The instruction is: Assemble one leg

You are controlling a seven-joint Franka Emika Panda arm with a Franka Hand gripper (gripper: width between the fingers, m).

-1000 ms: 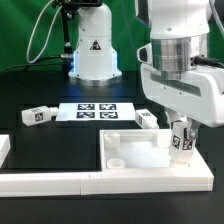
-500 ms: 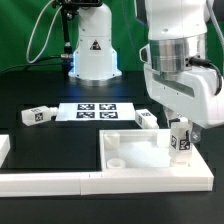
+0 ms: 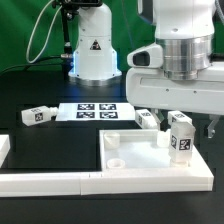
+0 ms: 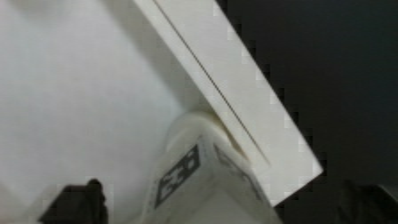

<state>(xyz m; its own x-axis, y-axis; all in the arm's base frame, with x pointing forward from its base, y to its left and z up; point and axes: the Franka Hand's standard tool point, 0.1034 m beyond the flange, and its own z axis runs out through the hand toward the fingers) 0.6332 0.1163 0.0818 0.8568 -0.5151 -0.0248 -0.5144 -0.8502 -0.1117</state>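
Observation:
A white leg (image 3: 181, 138) with a black-and-white tag stands upright at the right edge of the big white square panel (image 3: 130, 165). My gripper (image 3: 187, 133) hangs over it, one finger on either side. The fingers (image 3: 164, 131) stand apart from the leg with gaps, so the gripper is open. In the wrist view the leg (image 4: 199, 178) sits against the panel's raised rim (image 4: 214, 75), between the dark fingertips (image 4: 80, 203) of the gripper (image 4: 222, 208). Three more legs lie on the black table, one at the exterior view's left (image 3: 36, 116), one by the marker board (image 3: 147, 119) and one behind the standing leg.
The marker board (image 3: 97, 111) lies flat behind the panel. A long white L-shaped border bar (image 3: 40, 181) runs along the front left. The arm's white base (image 3: 92, 55) stands at the back. A round socket (image 3: 118, 160) shows in the panel's near left corner.
The wrist has turned about the vertical, so the fingers now stand left and right of the leg. The jaws have spread away from the leg. The leg has stayed in place.

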